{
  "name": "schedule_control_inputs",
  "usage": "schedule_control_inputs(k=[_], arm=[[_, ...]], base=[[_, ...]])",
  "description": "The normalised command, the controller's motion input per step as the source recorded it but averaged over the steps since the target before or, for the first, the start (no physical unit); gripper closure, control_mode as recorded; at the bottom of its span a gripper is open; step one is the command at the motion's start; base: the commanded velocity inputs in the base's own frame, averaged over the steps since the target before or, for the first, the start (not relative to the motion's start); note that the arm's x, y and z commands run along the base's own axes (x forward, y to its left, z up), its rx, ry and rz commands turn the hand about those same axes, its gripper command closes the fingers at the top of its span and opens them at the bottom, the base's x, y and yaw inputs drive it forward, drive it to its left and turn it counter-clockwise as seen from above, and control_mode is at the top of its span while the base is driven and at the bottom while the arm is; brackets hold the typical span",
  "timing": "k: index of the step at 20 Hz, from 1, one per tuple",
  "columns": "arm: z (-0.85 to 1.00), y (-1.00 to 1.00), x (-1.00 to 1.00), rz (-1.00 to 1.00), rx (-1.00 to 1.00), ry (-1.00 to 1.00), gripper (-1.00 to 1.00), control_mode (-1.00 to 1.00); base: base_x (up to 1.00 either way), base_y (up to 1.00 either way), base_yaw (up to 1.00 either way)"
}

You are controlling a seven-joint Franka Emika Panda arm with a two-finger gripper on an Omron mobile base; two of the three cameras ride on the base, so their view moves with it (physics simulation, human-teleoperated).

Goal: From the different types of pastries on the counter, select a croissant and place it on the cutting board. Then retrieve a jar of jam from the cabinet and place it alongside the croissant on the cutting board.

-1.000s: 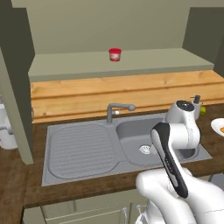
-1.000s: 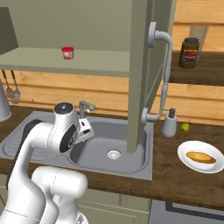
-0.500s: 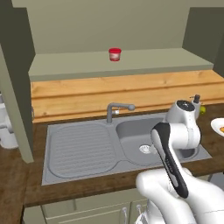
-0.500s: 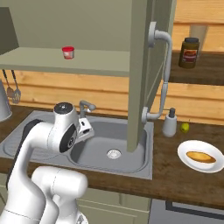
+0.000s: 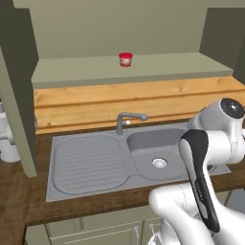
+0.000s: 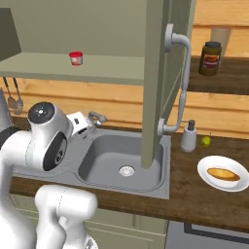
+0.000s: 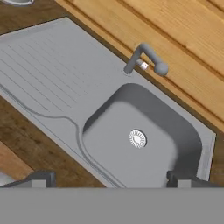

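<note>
**Arm folded above the sink**

The arm is bent high, its hand (image 7: 112, 179) aimed down at the sink (image 7: 144, 140), fingertips spread wide and empty. The croissant (image 6: 223, 174) lies on a plate (image 6: 209, 165) near the table's right end.

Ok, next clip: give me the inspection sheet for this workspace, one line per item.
Surface: dark wood counter with a grey sink and drainboard; faucet behind the basin.
Job's things: pastry on a white plate right of the sink; red-lidded jar on the open cabinet shelf; cutting board nothing seen.
Clutter: soap dispenser, small green fruit, brown jar on a side shelf.
Gripper: gripper above the sink, open, empty.
Cables: nothing seen.
Surroundings: wood-panel backsplash, utensils hanging at left.
</note>
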Motion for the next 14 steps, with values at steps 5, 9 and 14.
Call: schedule_control_inputs(k=[5, 9, 14], arm=[[1.00, 0.27, -0.47, -0.01, 0.00, -0.05, -1.00, -1.00], [1.00, 0.16, -0.43, -0.03, 0.00, -0.10, -1.00, -1.00], [1.00, 0.12, -0.25, -0.07, 0.01, -0.14, -1.00, -1.00]], base=[[0.00, 0.00, 0.00], [0.00, 0.00, 0.00], [0.00, 0.00, 0.00]])
